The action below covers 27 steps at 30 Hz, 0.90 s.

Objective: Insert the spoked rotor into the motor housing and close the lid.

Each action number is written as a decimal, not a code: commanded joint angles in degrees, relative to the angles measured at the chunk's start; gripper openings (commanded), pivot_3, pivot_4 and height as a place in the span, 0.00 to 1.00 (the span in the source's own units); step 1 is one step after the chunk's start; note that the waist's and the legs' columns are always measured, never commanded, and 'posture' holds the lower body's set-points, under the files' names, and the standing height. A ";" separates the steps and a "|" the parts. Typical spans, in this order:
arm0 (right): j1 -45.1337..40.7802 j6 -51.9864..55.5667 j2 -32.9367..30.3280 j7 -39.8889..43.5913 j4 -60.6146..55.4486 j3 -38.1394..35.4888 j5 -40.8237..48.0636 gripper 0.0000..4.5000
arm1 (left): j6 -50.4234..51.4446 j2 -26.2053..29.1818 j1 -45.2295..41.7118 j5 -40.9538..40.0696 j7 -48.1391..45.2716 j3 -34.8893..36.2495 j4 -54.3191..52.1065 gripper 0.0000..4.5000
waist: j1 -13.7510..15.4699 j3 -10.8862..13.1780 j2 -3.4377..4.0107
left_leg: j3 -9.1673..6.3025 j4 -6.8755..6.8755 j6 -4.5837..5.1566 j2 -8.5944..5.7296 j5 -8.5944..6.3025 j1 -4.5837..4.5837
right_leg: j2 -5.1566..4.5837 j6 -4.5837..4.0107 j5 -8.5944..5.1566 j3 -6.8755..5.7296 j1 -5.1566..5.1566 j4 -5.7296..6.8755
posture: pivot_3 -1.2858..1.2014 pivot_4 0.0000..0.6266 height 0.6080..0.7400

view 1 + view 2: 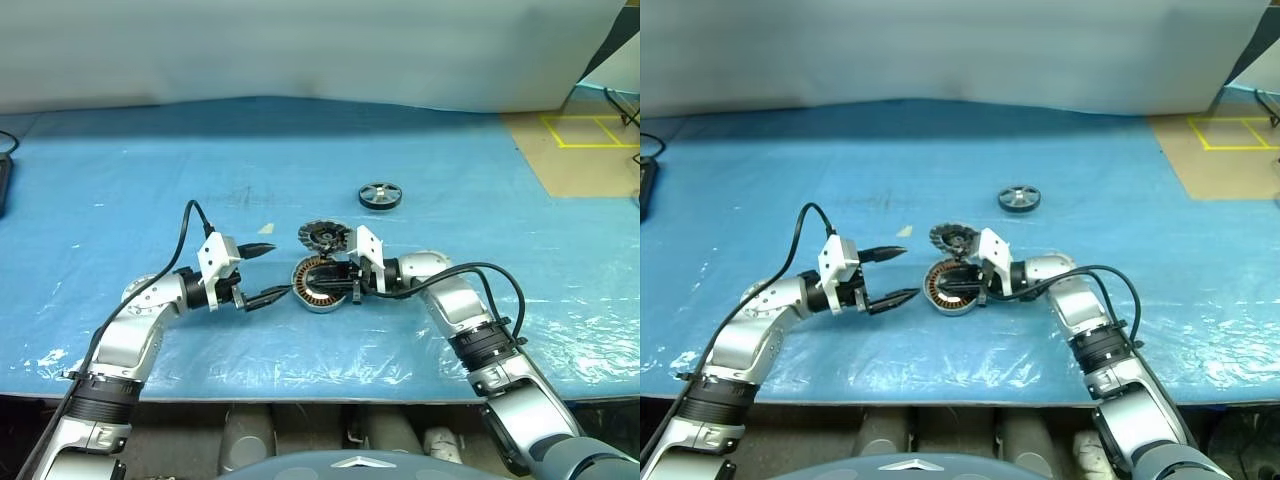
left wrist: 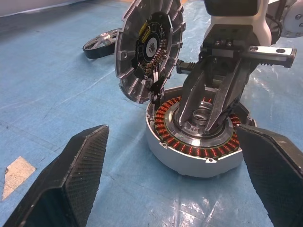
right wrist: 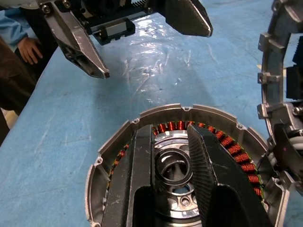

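The round, shallow silver motor housing (image 1: 318, 284) with its ring of copper-coloured windings is sitting on the blue plastic-covered table (image 1: 150, 190), and its lid (image 1: 322, 237), a round silver ribbed disc with a dark centre, is standing upright, hinged open at the housing's far edge. The small dark spoked rotor (image 1: 380, 195) is lying flat on the table well apart from the housing, farther away and toward the robot's right, so the insertion is not yet done and the lid is not yet closed. The right gripper (image 3: 171, 156) is reaching across the open housing from the right with its jaws narrowly parted, the two black fingers (image 2: 226, 94) straddling the raised silver hub at the centre; they are lying close on either side of it, but whether they are actually pinching it cannot be told, and they are carrying nothing loose. The left gripper (image 1: 266, 273) is hovering just beside the housing on its left, jaws spread wide and empty. A person's hand (image 3: 29, 48) is showing at the table's edge beyond it. Judging from this, nearly the whole task is remaining: fetching the rotor, seating it over the windings, then swinging the lid down.
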 commanded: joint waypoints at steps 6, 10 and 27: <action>-0.65 -2.12 0.18 0.84 -0.13 -0.73 0.84 0.13 | -0.69 0.54 0.66 -0.55 0.19 0.84 -1.45 1.00 | 0.00 0.00 0.00 | 0.00 0.00 0.00 0.00 0.00 0.00 | 0.00 0.00 0.00 0.00 0.00 0.00 | 0.52 0.24 1.00; -0.38 -0.64 0.19 1.63 -0.62 -0.82 1.69 0.13 | -0.63 0.48 0.76 -0.55 0.24 0.73 -1.68 1.00 | 0.00 0.00 0.00 | 0.00 0.00 0.00 0.00 0.00 0.00 | 0.00 0.00 0.00 0.00 0.00 0.00 | 0.52 0.24 1.00; -0.30 -0.68 0.54 1.71 -1.74 -1.92 2.95 0.51 | -0.51 0.46 0.63 -0.40 0.39 0.62 -1.71 1.00 | 0.01 0.00 0.00 | 0.00 0.04 0.01 0.00 0.00 0.00 | 0.00 0.00 0.00 0.00 0.00 0.02 | 0.52 0.24 1.00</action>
